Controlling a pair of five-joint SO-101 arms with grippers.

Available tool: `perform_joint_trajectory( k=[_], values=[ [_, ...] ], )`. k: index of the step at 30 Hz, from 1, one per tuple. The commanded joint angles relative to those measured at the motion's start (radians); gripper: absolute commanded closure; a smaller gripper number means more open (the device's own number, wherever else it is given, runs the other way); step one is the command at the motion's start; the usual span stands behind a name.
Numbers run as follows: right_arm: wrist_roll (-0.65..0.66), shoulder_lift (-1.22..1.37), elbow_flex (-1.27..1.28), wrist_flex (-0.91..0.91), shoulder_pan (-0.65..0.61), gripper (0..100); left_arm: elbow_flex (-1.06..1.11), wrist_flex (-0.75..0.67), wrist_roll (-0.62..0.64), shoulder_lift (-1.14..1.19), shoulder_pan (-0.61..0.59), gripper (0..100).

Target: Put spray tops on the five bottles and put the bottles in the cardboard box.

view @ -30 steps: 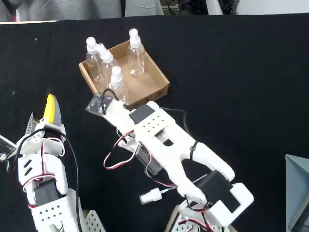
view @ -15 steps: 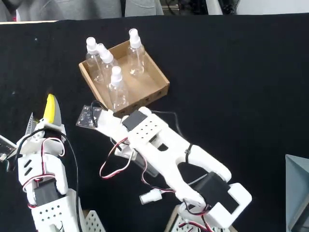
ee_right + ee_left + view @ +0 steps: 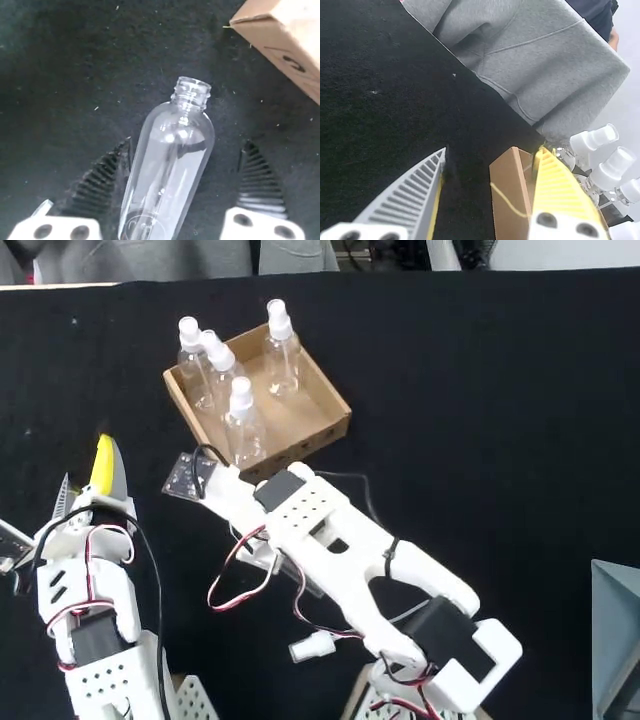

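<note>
A clear bottle (image 3: 172,150) without a top lies on the black cloth, neck toward the cardboard box (image 3: 285,40). My right gripper (image 3: 186,146) is open, one black finger on each side of the bottle with a gap to both. From above, that gripper (image 3: 190,478) sits just off the front left corner of the box (image 3: 320,405), in which several capped bottles (image 3: 243,420) stand upright. A loose white spray top (image 3: 313,645) lies near the right arm's base. My left gripper (image 3: 85,480) is open at the front left, nothing between its fingers (image 3: 555,185).
A person in a grey garment (image 3: 520,55) is behind the table's far edge. A grey object (image 3: 615,630) stands at the front right edge. Red and black wires (image 3: 245,575) hang under the right arm.
My right gripper has pulled back from the box's front wall, toward the left and the front of the table. The left arm has not moved.
</note>
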Motion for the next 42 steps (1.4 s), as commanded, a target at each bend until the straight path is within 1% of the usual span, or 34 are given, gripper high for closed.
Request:
perform_joint_trajectory(
  k=[1,7,15,20,26,31,40,42],
  values=[
    [-0.040,-0.019,-0.013,-0.006,-0.018,71.2,0.024,-0.005,-0.011,-0.011,-0.010,74],
    [-0.118,-0.018,-0.058,0.037,-0.014,71.2,0.024,-0.005,-0.011,-0.011,-0.010,74],
    [-0.118,0.022,-0.061,0.029,-0.015,71.2,0.024,-0.005,-0.011,-0.011,-0.010,74],
    [-0.118,0.108,-0.061,-0.031,-0.014,71.2,0.024,-0.005,-0.011,-0.011,-0.010,74],
    [-0.118,0.117,-0.087,-0.023,-0.012,71.2,0.024,-0.005,-0.011,-0.011,-0.010,74],
    [-0.167,0.116,-0.087,-0.029,-0.012,71.3,0.024,-0.005,-0.011,-0.011,-0.010,74],
    [-0.201,0.114,-0.088,-0.052,-0.012,71.3,0.024,-0.005,-0.011,-0.011,-0.010,74],
    [-0.201,0.114,-0.088,-0.055,-0.012,72.7,0.024,-0.005,-0.011,-0.011,-0.010,74]
  ],
)
